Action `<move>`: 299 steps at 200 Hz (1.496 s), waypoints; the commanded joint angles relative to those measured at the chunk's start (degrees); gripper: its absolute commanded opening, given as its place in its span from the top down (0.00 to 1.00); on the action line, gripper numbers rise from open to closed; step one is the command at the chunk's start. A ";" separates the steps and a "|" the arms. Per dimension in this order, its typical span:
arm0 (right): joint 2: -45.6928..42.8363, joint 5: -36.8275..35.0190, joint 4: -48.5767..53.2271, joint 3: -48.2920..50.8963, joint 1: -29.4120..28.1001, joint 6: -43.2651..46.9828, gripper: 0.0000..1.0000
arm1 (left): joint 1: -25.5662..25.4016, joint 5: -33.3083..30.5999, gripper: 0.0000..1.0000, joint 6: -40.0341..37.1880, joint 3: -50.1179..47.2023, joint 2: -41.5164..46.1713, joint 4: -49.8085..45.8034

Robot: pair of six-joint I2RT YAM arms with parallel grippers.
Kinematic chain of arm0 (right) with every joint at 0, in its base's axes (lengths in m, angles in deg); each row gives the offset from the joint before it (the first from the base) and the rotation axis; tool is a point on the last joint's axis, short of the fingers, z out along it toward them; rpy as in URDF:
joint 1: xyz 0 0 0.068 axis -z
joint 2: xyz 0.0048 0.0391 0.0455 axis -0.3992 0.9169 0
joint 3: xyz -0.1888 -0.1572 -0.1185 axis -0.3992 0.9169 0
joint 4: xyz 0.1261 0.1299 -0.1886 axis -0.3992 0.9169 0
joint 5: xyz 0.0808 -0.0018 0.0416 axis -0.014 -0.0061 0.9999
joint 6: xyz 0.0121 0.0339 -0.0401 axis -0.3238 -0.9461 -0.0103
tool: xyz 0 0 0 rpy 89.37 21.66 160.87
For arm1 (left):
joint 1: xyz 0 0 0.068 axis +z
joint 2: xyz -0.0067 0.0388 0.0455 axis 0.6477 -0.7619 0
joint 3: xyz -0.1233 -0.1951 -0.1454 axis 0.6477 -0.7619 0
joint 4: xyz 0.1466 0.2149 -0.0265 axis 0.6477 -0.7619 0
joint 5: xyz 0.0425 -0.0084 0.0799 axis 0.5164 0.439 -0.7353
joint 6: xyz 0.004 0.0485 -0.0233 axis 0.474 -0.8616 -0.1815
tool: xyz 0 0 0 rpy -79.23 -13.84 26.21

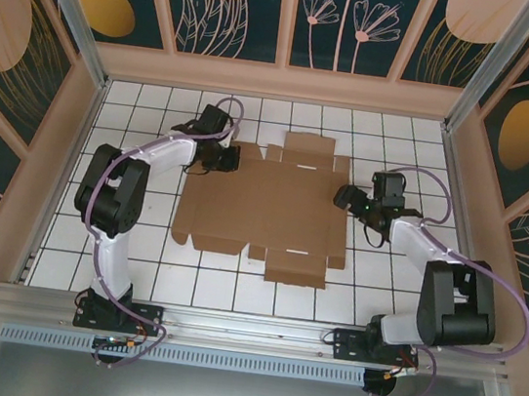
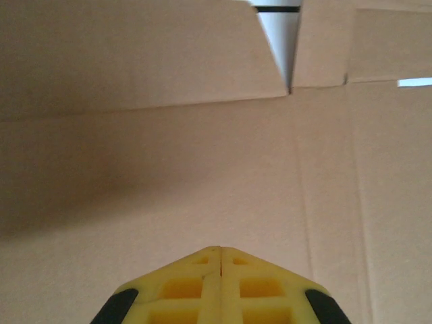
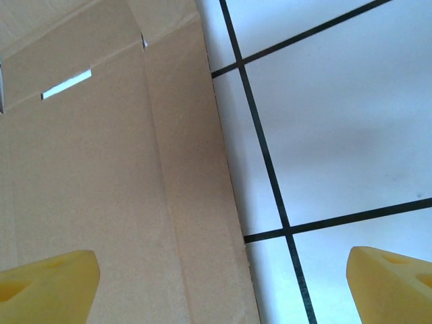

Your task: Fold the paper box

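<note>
The paper box (image 1: pixel 263 208) is a flat brown die-cut cardboard sheet with flaps and crease lines, lying on the tiled floor. My left gripper (image 1: pixel 223 158) is over the sheet's far left corner. In the left wrist view its yellow fingers (image 2: pixel 221 251) are shut together with nothing between them, tips just above or on the cardboard (image 2: pixel 169 169). My right gripper (image 1: pixel 348 198) is at the sheet's right edge. It stands open (image 3: pixel 223 287), one yellow finger (image 3: pixel 47 283) over the cardboard (image 3: pixel 101 189), the other (image 3: pixel 391 283) over bare tile.
White floor tiles with black lines (image 1: pixel 382 274) surround the sheet. Pink frame walls (image 1: pixel 281 82) enclose the work area on three sides. A metal rail (image 1: pixel 246 326) with the arm bases runs along the near edge.
</note>
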 commanded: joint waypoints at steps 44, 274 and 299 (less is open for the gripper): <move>7.42 9.10 -5.10 0.23 1.27 -2.00 0.05 | 4.73 15.42 1.00 -0.70 2.34 -4.73 2.35; 11.39 13.08 -3.11 -4.51 -1.89 0.30 0.65 | 4.68 14.02 1.00 2.52 -0.44 -10.51 5.49; 11.43 6.38 2.16 -7.64 -2.78 3.21 0.59 | 4.72 13.01 1.00 2.54 -0.58 -9.98 5.49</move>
